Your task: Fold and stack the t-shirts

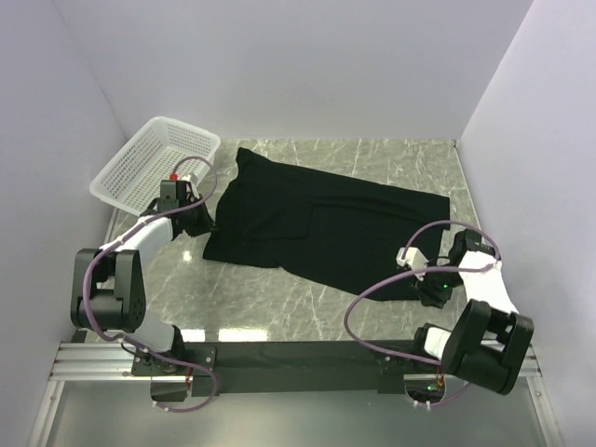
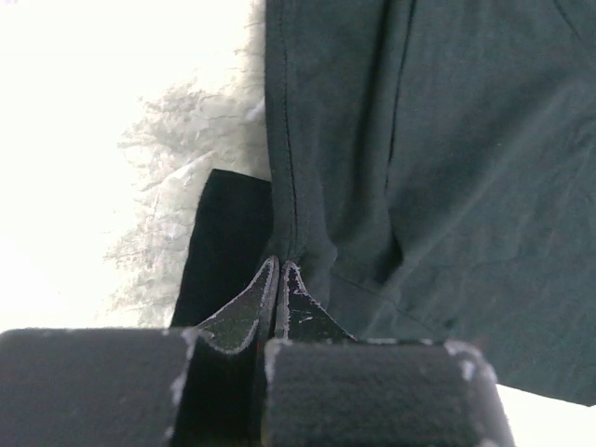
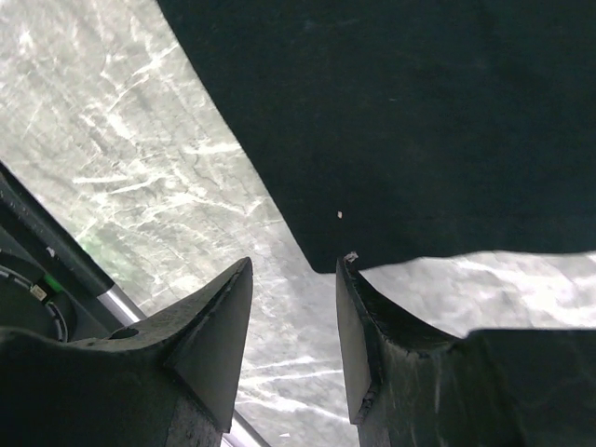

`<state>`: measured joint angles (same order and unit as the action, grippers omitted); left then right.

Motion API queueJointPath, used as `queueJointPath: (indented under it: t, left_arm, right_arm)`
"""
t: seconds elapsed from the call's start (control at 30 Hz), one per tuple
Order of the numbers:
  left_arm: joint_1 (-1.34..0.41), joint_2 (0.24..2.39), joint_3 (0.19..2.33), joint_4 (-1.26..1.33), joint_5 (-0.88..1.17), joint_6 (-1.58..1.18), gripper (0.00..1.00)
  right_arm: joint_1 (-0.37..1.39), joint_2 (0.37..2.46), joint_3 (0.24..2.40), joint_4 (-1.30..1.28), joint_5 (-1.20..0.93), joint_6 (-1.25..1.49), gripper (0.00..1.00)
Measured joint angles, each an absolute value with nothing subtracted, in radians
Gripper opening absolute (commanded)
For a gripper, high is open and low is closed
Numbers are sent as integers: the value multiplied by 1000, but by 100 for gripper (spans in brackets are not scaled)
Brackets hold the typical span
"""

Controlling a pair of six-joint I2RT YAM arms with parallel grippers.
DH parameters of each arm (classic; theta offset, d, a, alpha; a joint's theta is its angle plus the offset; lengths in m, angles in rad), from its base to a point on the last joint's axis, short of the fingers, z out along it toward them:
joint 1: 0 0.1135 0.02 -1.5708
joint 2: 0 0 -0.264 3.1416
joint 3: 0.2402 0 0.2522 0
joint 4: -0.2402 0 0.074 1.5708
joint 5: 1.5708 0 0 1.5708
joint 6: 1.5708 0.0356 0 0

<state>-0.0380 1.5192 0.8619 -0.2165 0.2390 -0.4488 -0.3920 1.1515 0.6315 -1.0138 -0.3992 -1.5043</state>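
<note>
Both stooped low | left gripper (image 2: 279, 267) pinches t-shirt (image 2: 447, 168) | right gripper (image 3: 294, 272) parted

Counter (image 1: 279, 303): grey-green marbled top with pale veins. White mesh basket (image 1: 191, 128) at my far left corner, open side up, set askew to the edges. Plain pale walls (image 1: 326, 65) along left, far and right edges.

The left arm (image 1: 140, 244) is stretched forward and held low, and the left gripper (image 2: 279, 272) is closed, its fingertips pressed together on the hem of the t-shirt (image 2: 447, 168). The right arm (image 1: 484, 300) is folded back near its base, and the right gripper (image 3: 294, 279) is held with its fingers parted.
</note>
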Motion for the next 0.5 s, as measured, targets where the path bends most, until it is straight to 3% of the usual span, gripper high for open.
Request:
queueJointPath:
  t: [0.4, 0.5]
  left_arm:
    - [-39, 1531, 854, -199, 268, -448, 1]
    - [-39, 1536, 854, -199, 269, -447, 1]
  right_arm:
    - [-263, 1264, 632, -885, -329, -1430, 46]
    - [-249, 1273, 619, -844, -309, -1408, 35]
